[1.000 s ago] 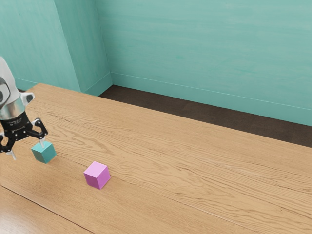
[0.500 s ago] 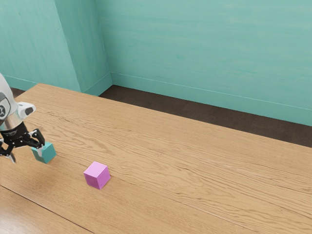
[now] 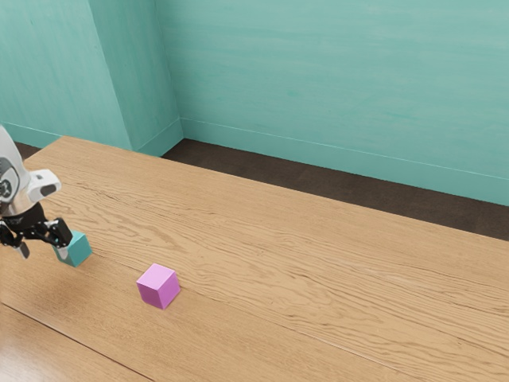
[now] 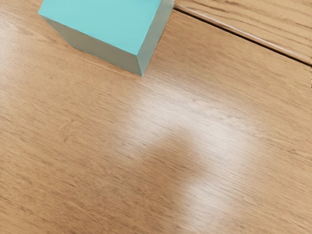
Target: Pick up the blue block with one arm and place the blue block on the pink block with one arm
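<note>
The blue block (image 3: 78,250), teal in colour, rests on the wooden table (image 3: 318,255) at the exterior view's left. About a block's width to its right lies the pink block (image 3: 158,286), nearer the front edge. My gripper (image 3: 41,243) is open and hangs low over the table just left of the blue block. One finger overlaps the block's left edge. Nothing is gripped. In the wrist view the blue block (image 4: 107,24) lies off to one side of the hand, with bare wood (image 4: 161,146) under it.
The table's left edge and a teal wall corner (image 3: 135,79) are close behind the arm. A seam between tabletop boards (image 3: 71,338) runs along the front. Open wood stretches to the exterior view's right of the pink block.
My hand has sunk lower toward the table beside the blue block and drifted slightly left. Neither block has moved.
</note>
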